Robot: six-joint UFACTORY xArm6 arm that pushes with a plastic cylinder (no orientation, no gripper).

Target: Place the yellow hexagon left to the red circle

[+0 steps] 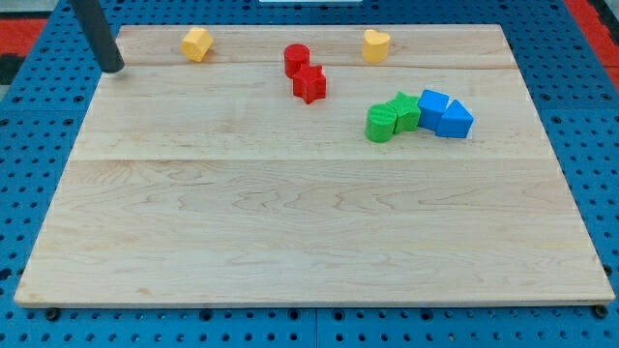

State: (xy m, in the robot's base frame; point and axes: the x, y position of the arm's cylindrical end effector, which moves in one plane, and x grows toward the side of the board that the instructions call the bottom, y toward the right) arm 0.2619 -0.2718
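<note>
Counting two yellow blocks (196, 43), two red (297, 59), two green (381, 124), two blue (433, 106); my tip (114, 68) bare, holding nothing.

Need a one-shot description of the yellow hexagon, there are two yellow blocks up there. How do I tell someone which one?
Start at the wooden board and follow its top edge toward the view's left. The yellow hexagon sits there alone, left of the red circle, with my tip further left. The other yellow block, a heart, lies right of the red circle; the hexagon has flat facets and no notch.

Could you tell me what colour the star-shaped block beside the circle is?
Red star, seen in the camera view.
</note>
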